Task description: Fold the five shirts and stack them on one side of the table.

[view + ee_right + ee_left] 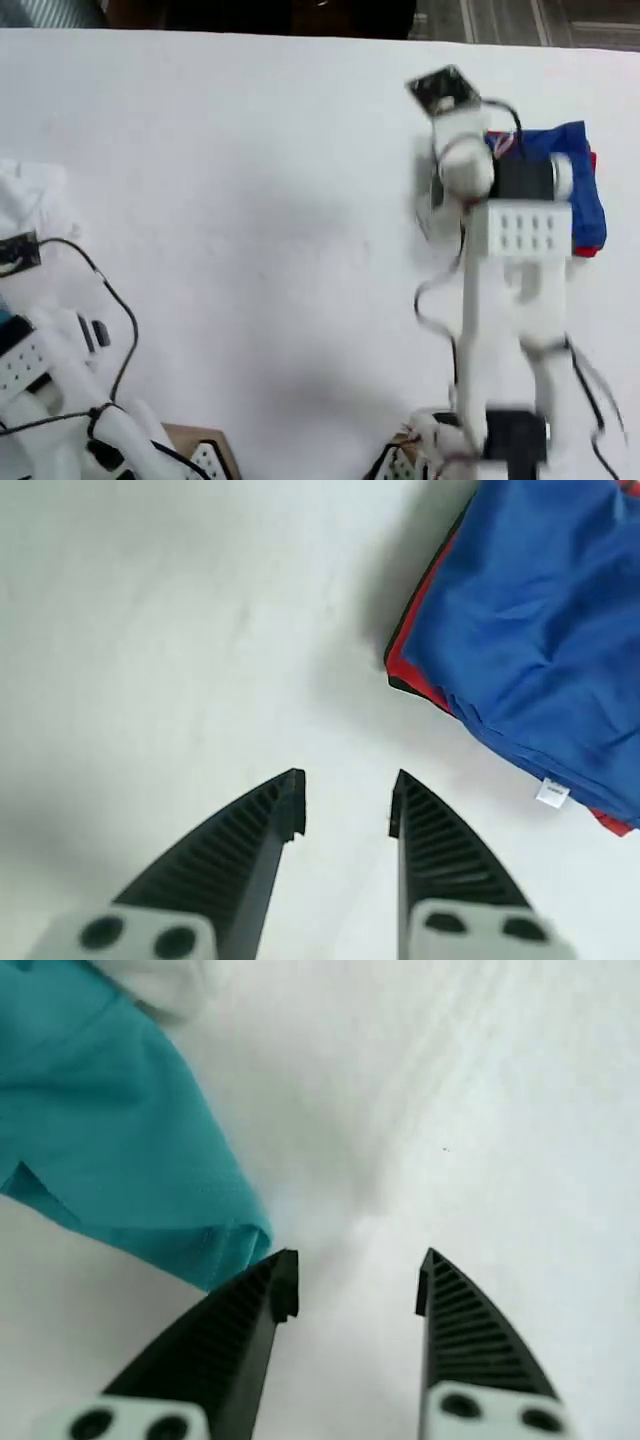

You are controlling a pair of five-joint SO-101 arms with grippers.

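Right wrist view showed the folded stack, blue over red, lying just beyond the right gripper, whose jaws stood narrowly apart and empty above the worktop. A teal shirt, apparently unfolded, lay just beside one tip of the left gripper, which was wide and empty. Judged step: fetching the next shirt, which called for pinching the teal edge.
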